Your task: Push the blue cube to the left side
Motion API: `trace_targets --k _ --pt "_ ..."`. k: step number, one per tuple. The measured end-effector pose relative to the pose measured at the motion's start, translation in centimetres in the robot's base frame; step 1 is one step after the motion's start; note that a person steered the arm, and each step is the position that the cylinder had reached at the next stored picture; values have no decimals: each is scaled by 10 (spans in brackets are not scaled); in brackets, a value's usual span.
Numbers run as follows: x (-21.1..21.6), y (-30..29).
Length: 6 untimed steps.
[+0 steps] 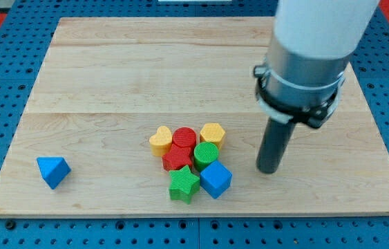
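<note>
The blue cube sits at the lower right of a cluster of blocks near the board's bottom middle. It touches the green star on its left and the green cylinder above it. My tip rests on the board to the right of the blue cube, a short gap apart from it. The rod rises into the large white arm body at the view's top right.
The cluster also holds a yellow heart, a red cylinder, a yellow hexagon-like block and a red star. A blue triangular block lies alone at the bottom left. The wooden board lies on a blue pegboard.
</note>
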State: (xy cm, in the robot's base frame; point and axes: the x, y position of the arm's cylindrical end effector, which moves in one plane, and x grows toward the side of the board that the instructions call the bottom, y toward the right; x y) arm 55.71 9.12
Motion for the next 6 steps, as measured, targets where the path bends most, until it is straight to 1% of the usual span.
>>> trace_targets --k 1,2,3,4,5,6 --pt "16 -54" --pt "2 -101" --pt "-7 -98" --pt "-9 -45" --pt "51 -3" --pt "61 -3"
